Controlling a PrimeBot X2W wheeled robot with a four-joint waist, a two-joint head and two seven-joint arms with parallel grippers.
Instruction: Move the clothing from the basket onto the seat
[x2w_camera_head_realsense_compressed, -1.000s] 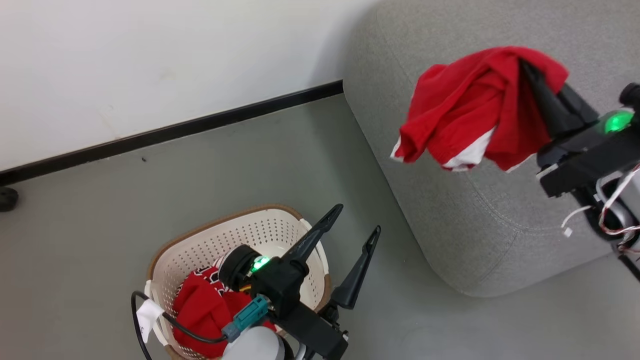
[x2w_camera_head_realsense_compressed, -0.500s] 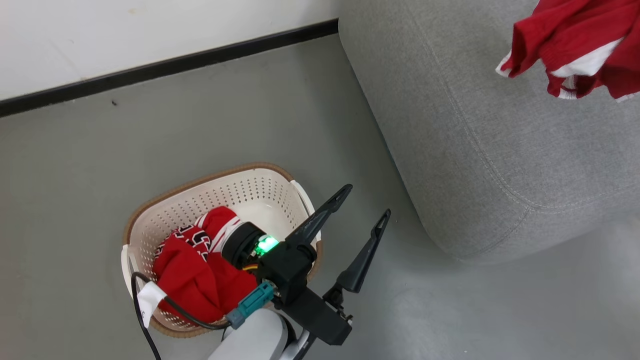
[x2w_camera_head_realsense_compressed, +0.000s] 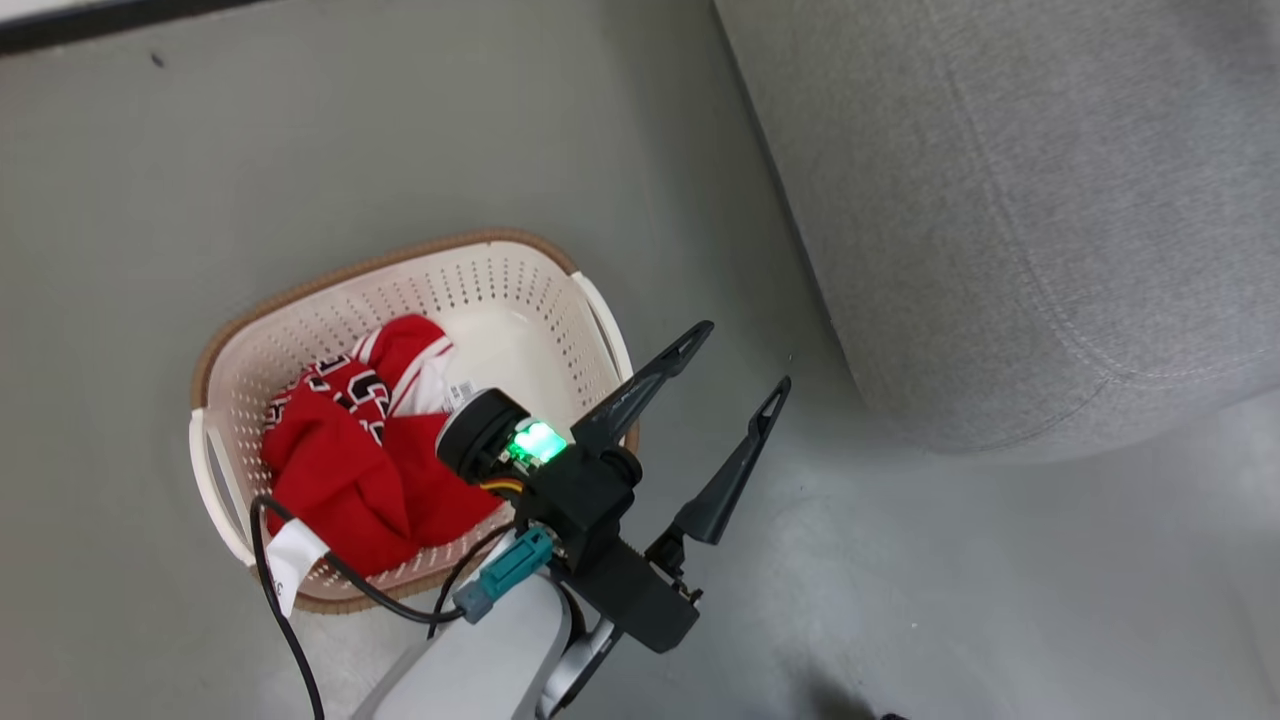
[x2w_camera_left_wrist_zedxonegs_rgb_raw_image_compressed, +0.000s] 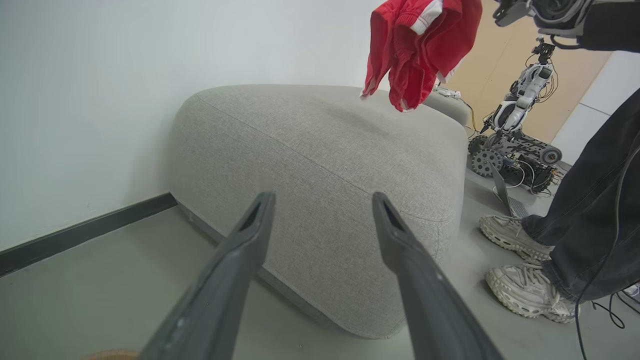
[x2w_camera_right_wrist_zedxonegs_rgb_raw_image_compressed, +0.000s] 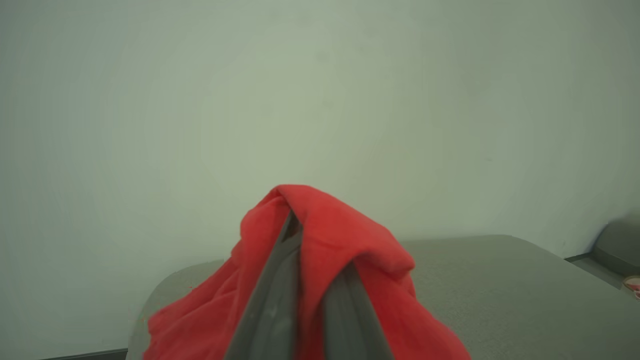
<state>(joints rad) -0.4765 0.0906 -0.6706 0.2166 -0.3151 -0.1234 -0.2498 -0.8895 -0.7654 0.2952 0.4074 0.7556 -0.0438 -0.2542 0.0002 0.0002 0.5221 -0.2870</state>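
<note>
A red garment with white trim (x2w_camera_left_wrist_zedxonegs_rgb_raw_image_compressed: 417, 47) hangs in the air above the grey seat (x2w_camera_left_wrist_zedxonegs_rgb_raw_image_compressed: 325, 165), and my right gripper (x2w_camera_right_wrist_zedxonegs_rgb_raw_image_compressed: 312, 240) is shut on it, red cloth (x2w_camera_right_wrist_zedxonegs_rgb_raw_image_compressed: 350, 240) draped over both fingers. More red clothing (x2w_camera_head_realsense_compressed: 350, 450) with black-and-white markings lies in the cream perforated basket (x2w_camera_head_realsense_compressed: 520, 290) on the floor. My left gripper (x2w_camera_head_realsense_compressed: 745, 355) stands open and empty just right of the basket, between it and the seat (x2w_camera_head_realsense_compressed: 1000, 200); in its wrist view the left gripper (x2w_camera_left_wrist_zedxonegs_rgb_raw_image_compressed: 322, 205) points at the seat's side.
A person's legs in dark trousers and pale sneakers (x2w_camera_left_wrist_zedxonegs_rgb_raw_image_compressed: 525, 292) stand right of the seat. Another small robot (x2w_camera_left_wrist_zedxonegs_rgb_raw_image_compressed: 520, 130) and a laptop sit on the floor behind. A wall with a black baseboard (x2w_camera_left_wrist_zedxonegs_rgb_raw_image_compressed: 85, 227) runs behind the seat.
The head camera has tilted down, so the held garment and right gripper have left its picture. The left gripper stays open beside the basket.
</note>
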